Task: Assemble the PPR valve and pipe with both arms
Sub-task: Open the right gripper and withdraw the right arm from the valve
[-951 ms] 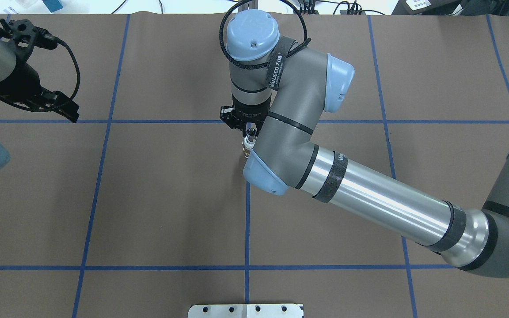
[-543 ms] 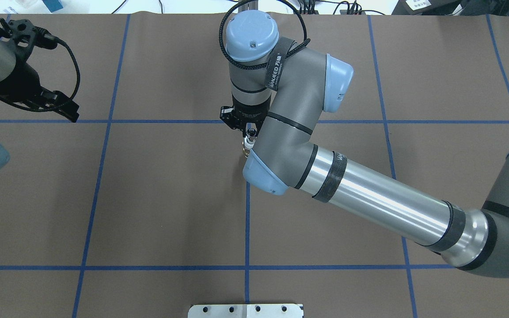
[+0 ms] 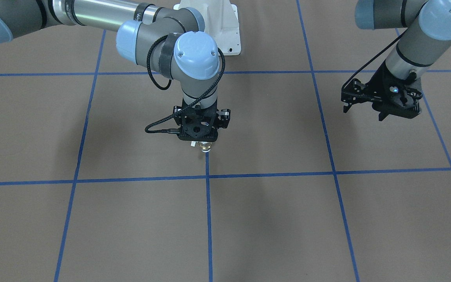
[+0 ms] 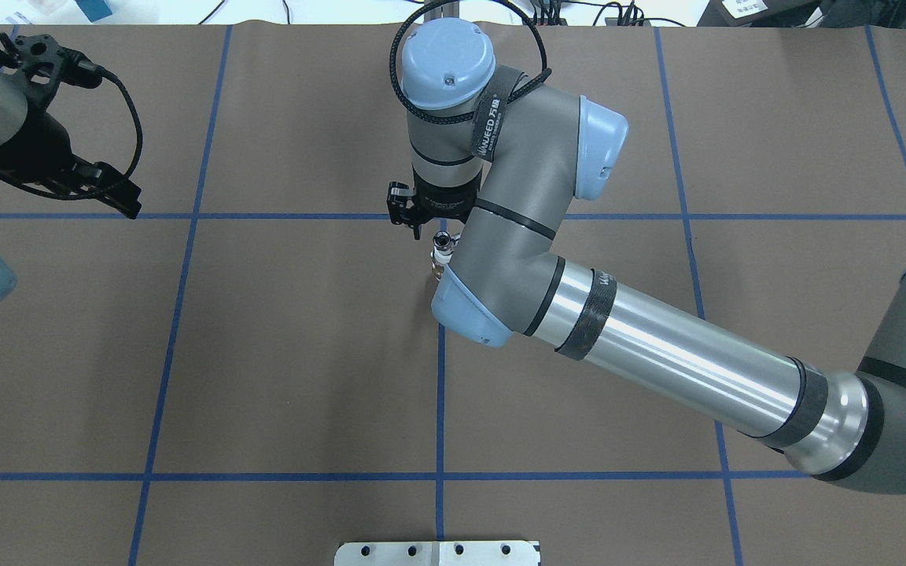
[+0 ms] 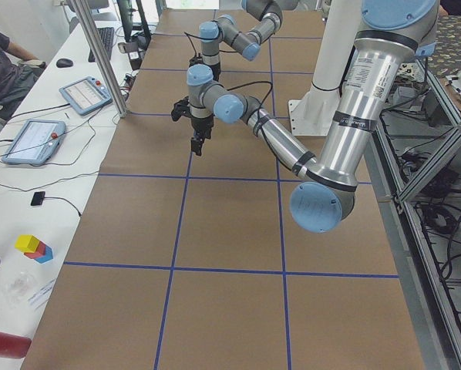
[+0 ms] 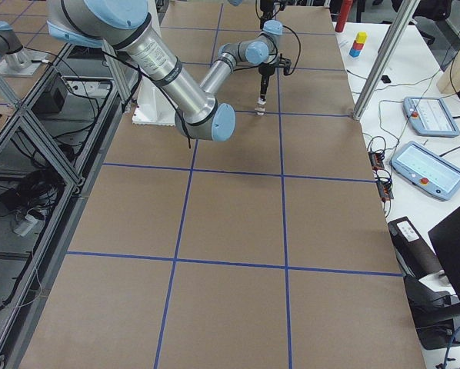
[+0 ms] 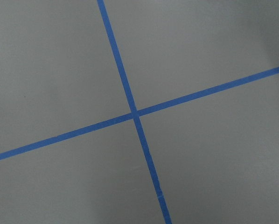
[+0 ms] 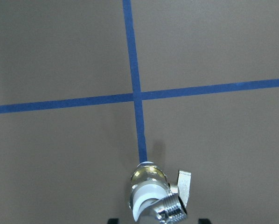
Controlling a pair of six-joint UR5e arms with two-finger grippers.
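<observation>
The PPR valve (image 8: 149, 177) is brass and white; the brown table (image 4: 303, 354) bears a grid of blue lines (image 4: 440, 393).

And here's the setting: a wide table under a brown mat (image 4: 288, 354), ruled into big squares by blue tape lines (image 4: 440, 409), all of it evenly lit, with only soft shadows on the surface. Along one long side runs a white bench (image 5: 7, 231), and on it we've got a near tablet (image 5: 31, 141), a far tablet (image 5: 85, 95) and a little stack of coloured blocks (image 5: 34, 247), with a metal post (image 5: 99, 58) rising at the mat's edge and a seated person (image 5: 3, 65) off at the far corner. Over on the opposite side, down below table level, a tangle of cables (image 6: 21, 188) lies in a heap.
</observation>
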